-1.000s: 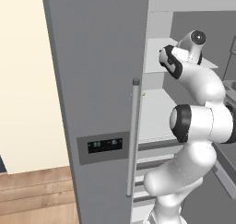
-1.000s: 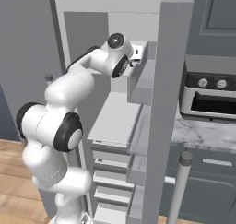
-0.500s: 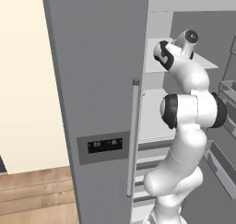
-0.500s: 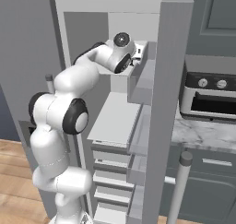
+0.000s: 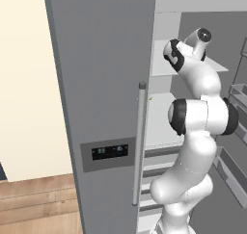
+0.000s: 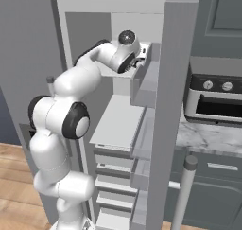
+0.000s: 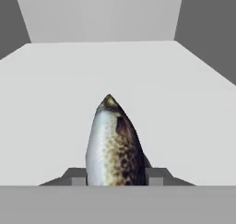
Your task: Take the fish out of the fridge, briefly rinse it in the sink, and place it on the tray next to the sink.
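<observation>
Gripping the silvery, brown-speckled fish [image 7: 113, 147], the robot's two-finger gripper [image 7: 116, 178] is reaching into the tall grey fridge [image 5: 101, 84] at an upper level; its two small dark finger tips [image 7: 77, 179] are pressing against the fish's flanks at 6 o'clock in the hand view, so the jaws are closed on it. Largest to smallest:

(a) Fridge. Its door, carrying a long vertical steel bar handle [image 5: 139, 146] and a small black display panel [image 5: 110, 151], is shut; the arm is entering the open cavity beside it at about 1 o'clock in the left base view.

(b) Pale upper shelf [image 7: 55, 103]. The fish is lying along it, pointed end toward 12 o'clock in the hand view. Whether its underside is touching the shelf cannot be told.

(c) Silver countertop oven [image 6: 215, 99] on the grey marbled counter [image 6: 208, 137], at 3 o'clock in the right base view.

(d) Fish and finger tips, as above.

Judgement: the step in hand is extraction. Doing it well probably means keeping the grip firm, lifting slightly before retreating, and drawing straight back toward 6 o'clock, so the fish is clearing the shelf edge and door bins without slipping.
</observation>
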